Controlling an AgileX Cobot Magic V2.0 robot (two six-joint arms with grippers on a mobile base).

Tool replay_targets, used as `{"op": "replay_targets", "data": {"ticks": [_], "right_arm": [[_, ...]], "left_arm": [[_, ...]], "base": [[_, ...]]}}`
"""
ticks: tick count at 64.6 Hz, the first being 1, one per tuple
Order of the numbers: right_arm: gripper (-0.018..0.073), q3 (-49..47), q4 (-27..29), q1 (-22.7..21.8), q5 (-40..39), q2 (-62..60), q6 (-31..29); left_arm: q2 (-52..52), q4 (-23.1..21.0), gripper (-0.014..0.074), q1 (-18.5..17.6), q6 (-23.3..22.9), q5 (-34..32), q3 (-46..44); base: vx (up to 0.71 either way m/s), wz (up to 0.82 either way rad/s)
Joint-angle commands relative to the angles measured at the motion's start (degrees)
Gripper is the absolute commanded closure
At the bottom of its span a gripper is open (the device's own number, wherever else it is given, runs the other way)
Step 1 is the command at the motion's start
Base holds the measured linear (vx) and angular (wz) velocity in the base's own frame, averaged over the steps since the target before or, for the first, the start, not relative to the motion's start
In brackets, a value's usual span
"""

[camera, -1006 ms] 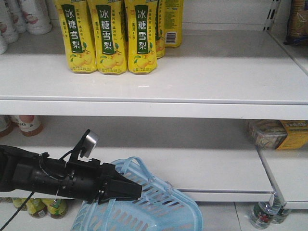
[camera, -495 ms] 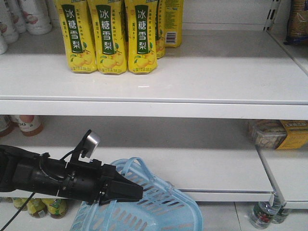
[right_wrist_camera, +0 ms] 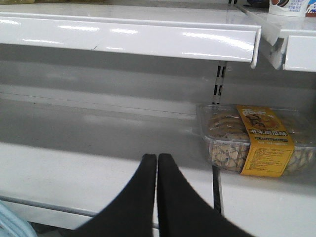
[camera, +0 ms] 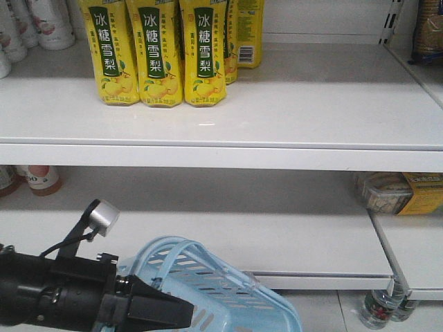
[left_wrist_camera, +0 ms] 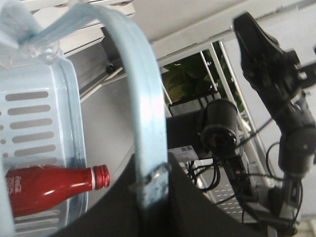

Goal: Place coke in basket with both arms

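The coke (left_wrist_camera: pixel 47 190) lies on its side in the pale blue basket (left_wrist_camera: pixel 34 123), its red cap (left_wrist_camera: pixel 101 177) toward the rim. My left gripper (left_wrist_camera: pixel 152 170) is shut on one of the basket's loop handles (left_wrist_camera: pixel 145 98). In the front view the left gripper (camera: pixel 185 312) sits at the bottom left, holding the tilted basket (camera: pixel 221 294); the coke is hidden there. My right gripper (right_wrist_camera: pixel 157 158) is shut and empty, pointing at the lower shelf (right_wrist_camera: pixel 89 143). The right arm (left_wrist_camera: pixel 276 84) shows in the left wrist view, off the basket.
Yellow pear-drink bottles (camera: pixel 159 55) stand on the upper shelf (camera: pixel 291 104). A clear cookie box with a yellow label (right_wrist_camera: pixel 254 140) lies on the lower shelf at right. Bottles (camera: pixel 377 308) stand on the floor at right, and jars (camera: pixel 34 178) at left.
The left arm has risen higher and pulled back to the left, bringing the basket along by its handle. The basket now sits higher and more tilted.
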Motion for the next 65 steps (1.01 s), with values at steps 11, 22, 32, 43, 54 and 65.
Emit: {"op": "replay_targets", "data": {"ticks": [11,22,32,43,54,65], "right_arm": [[0.0569,-1.57,0.00,-0.08,-4.38,1.08,-0.19],[0.0569,-1.57,0.00,-0.08,-4.32,1.08,-0.19],[0.0569,-1.57,0.00,-0.08,-4.32,1.08,-0.19],[0.0569,-1.57,0.00,-0.08,-4.32,1.08,-0.19],[0.0569,-1.57,0.00,-0.08,-4.32,1.08,-0.19],[0.0569,-1.57,0.00,-0.08,-4.32,1.08,-0.19]], "left_arm": [[-15.43,-1.79,0.0602,-0.29,-0.04,-3.60,-1.46],[-23.66,5.32,0.0602,-0.29,-0.04,-14.18,-1.46],[-29.42,9.83,0.0602,-0.29,-0.09,-20.01,-1.46],[-35.75,10.77,0.0602,-0.29,-1.30,-28.79,1.49],[-42.91,14.45,0.0602,-0.29,-8.20,-37.14,7.85],[-49.61,25.45,0.0602,-0.08,-16.36,-42.48,12.70]], "base": [[0.00,0.00],[0.00,0.00],[0.00,0.00],[0.00,0.00],[0.00,0.00],[0.00,0.00]]}}
